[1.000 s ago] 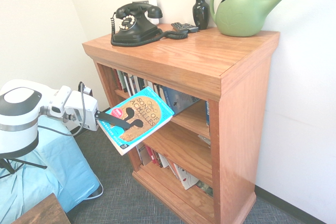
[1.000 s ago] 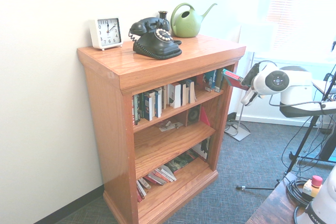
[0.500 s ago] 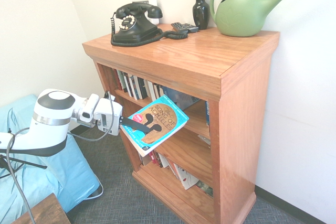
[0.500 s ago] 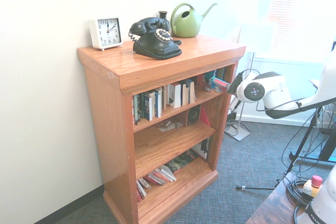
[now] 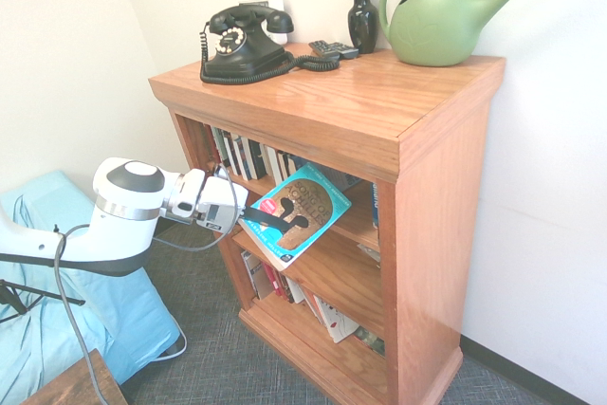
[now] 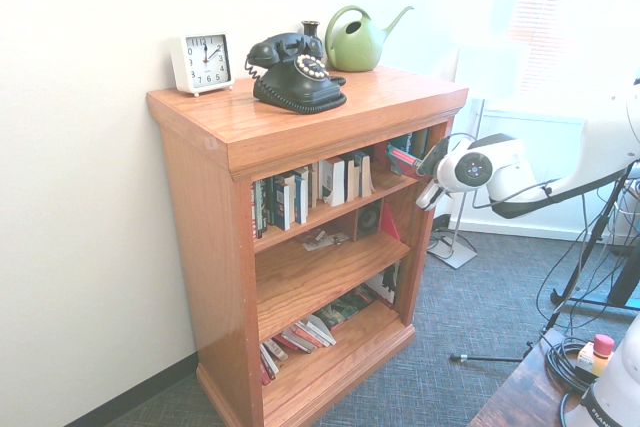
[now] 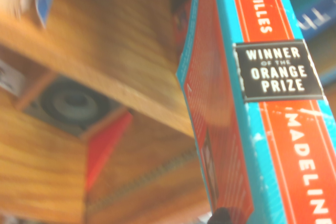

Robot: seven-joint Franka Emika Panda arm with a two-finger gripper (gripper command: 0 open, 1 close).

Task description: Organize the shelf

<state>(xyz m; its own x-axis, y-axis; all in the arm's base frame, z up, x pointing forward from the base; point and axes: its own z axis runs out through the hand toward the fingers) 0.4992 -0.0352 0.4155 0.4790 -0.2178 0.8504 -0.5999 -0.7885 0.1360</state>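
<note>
Shelf (image 5: 417, 139) front: gripper (image 5: 285, 222), closed on teal book (image 5: 299, 211), should level it before sliding onto the top tier.

- The shelf (image 5: 432, 206) (image 6: 215, 247) is made of red-brown wood and stands on a grey carpet (image 6: 440, 377).
- On its top sit a black phone (image 5: 242, 45) (image 6: 295, 72), a white clock (image 6: 202, 62), a dark vase (image 5: 362, 18), a green watering can (image 5: 446, 16) (image 6: 358, 39) and a small dark remote (image 5: 334, 48).
- Books (image 6: 300, 192) stand in a row on the top tier.
- More books (image 6: 300, 335) lie tipped over on the bottom tier.
</note>
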